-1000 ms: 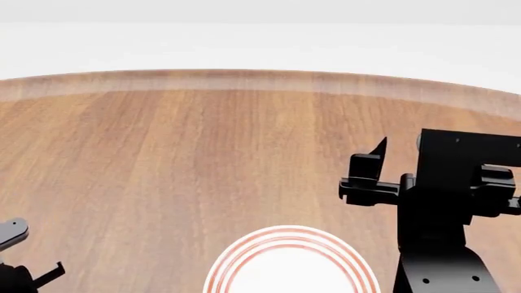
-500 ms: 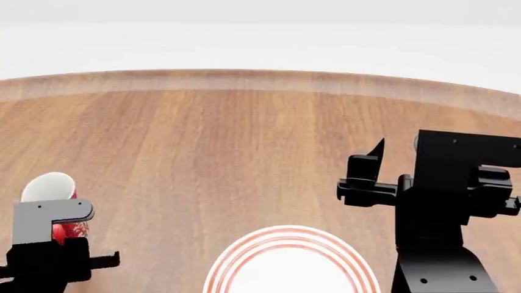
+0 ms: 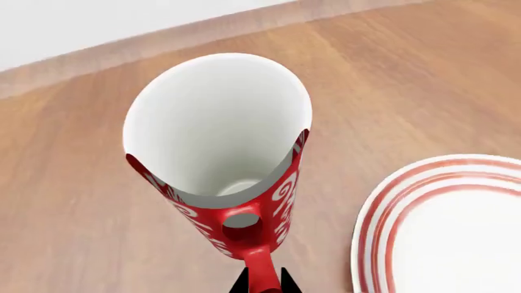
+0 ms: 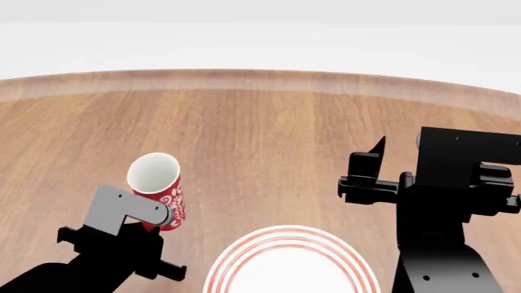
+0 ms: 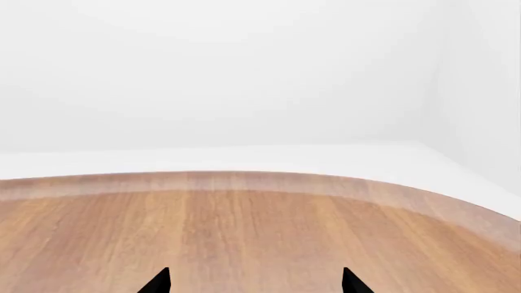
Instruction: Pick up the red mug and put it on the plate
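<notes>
The red mug (image 4: 160, 192), red with a white floral pattern and white inside, is held above the wooden table, tilted, left of the plate. My left gripper (image 3: 262, 284) is shut on the mug's red handle (image 3: 257, 268); in the head view its grey and black body (image 4: 122, 229) sits just below the mug. The plate (image 4: 289, 262), white with red rings, lies at the near middle; it also shows in the left wrist view (image 3: 443, 232). My right gripper (image 5: 254, 282) is open and empty, raised to the right of the plate (image 4: 370, 177).
The wooden table (image 4: 260, 128) stretches to a curved far edge (image 4: 260, 76), with white floor beyond. The right arm's black body (image 4: 452, 213) stands at the right side of the head view.
My left gripper has moved up and to the right with the red mug, closer to the plate. The right arm has stayed still.
</notes>
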Robot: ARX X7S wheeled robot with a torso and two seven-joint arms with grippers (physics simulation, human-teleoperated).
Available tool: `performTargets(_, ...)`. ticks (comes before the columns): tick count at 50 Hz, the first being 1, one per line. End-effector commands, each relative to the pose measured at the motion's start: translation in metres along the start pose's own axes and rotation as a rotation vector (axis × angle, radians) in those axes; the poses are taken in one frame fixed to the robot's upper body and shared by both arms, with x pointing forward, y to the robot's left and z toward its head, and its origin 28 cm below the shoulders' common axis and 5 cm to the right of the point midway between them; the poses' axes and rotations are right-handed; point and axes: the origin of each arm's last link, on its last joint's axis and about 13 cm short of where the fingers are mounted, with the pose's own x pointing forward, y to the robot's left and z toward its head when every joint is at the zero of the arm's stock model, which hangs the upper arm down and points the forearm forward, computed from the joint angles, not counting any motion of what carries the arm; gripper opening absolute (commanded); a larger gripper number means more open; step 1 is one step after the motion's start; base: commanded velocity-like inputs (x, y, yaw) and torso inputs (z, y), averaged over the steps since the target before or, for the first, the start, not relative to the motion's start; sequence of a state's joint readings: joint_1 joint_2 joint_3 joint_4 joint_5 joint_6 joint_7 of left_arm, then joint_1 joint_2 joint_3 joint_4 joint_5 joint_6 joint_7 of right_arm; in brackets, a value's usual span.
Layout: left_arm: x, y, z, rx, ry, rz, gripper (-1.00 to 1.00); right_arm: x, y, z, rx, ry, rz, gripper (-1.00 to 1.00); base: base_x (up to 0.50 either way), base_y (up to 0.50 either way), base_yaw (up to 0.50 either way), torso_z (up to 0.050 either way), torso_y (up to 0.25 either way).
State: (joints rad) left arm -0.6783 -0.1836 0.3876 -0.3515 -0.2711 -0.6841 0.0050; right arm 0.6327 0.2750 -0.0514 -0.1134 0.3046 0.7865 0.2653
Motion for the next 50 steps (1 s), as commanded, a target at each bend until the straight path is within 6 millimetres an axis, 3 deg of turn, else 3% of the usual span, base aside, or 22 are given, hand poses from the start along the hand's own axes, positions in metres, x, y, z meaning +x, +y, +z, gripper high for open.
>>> performTargets(1,0.004,-0.019,0.014,0.090,-0.023,-0.142,-1.00,0.000,-0.001,-0.001,0.002,0.001,-0.003,1.00,0.00,0.00,0.00,0.000,0.000)
performTargets(30,0.018,-0.065,0.023,0.200,-0.009,-0.358,-1.00,0.001,0.000,-0.002,0.004,0.006,0.003,1.00,0.00,0.00,0.00,0.000,0.000)
performTargets(41,0.041,-0.079,0.021,0.196,0.016,-0.399,-1.00,0.000,0.000,0.000,0.001,0.002,0.005,1.00,0.00,0.00,0.00,0.000,0.000)
performTargets(50,0.043,-0.088,0.019,0.209,0.042,-0.439,-1.00,-0.001,-0.001,-0.001,0.005,0.001,0.005,1.00,0.00,0.00,0.00,0.000,0.001)
